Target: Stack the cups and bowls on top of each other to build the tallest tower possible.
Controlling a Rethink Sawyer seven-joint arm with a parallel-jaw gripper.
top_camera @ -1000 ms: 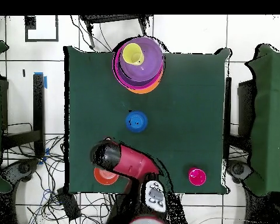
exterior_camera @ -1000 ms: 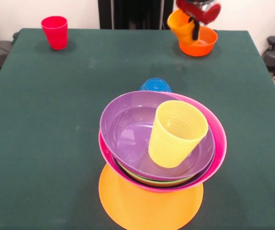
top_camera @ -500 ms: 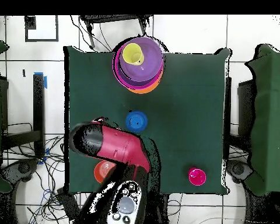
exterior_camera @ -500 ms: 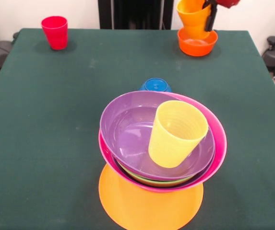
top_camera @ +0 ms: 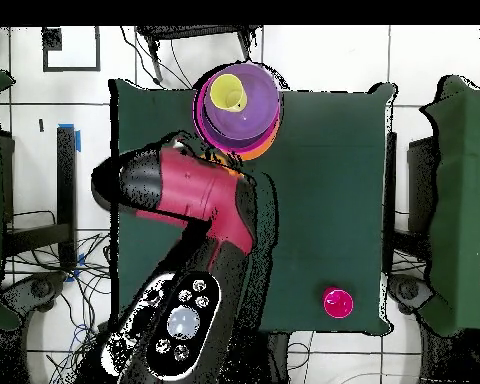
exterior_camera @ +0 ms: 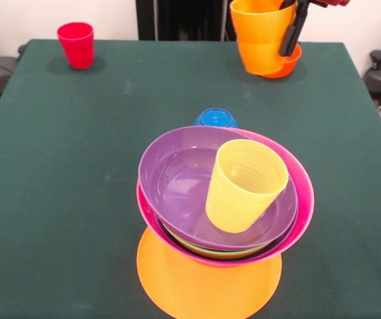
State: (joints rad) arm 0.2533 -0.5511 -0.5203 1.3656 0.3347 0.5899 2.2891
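My gripper [exterior_camera: 282, 30] is shut on the rim of the orange-yellow cup [exterior_camera: 262, 38], holding it upright in the air at the top right. A black finger [exterior_camera: 292, 32] runs down the cup's outside. Just behind the cup, the small red-orange bowl [exterior_camera: 291, 60] sits on the table. The tower [exterior_camera: 223, 212] stands at the front on an orange plate [exterior_camera: 203, 286], with a pink bowl [exterior_camera: 301, 199], a green rim and a purple bowl [exterior_camera: 177, 179] above it. A yellow cup [exterior_camera: 245, 185] leans inside the purple bowl. In the overhead view the arm [top_camera: 199, 205] reaches up beside the tower [top_camera: 246, 118].
A red cup [exterior_camera: 76, 44] stands alone at the far left corner, and shows again as the red cup [top_camera: 336, 302] in the overhead view. A small blue bowl [exterior_camera: 215, 118] lies upside down just behind the tower. Green cloth [exterior_camera: 57, 186] covers the table.
The gripper has carried the orange-yellow cup higher and toward the tower. In the overhead view the arm now covers the blue bowl.
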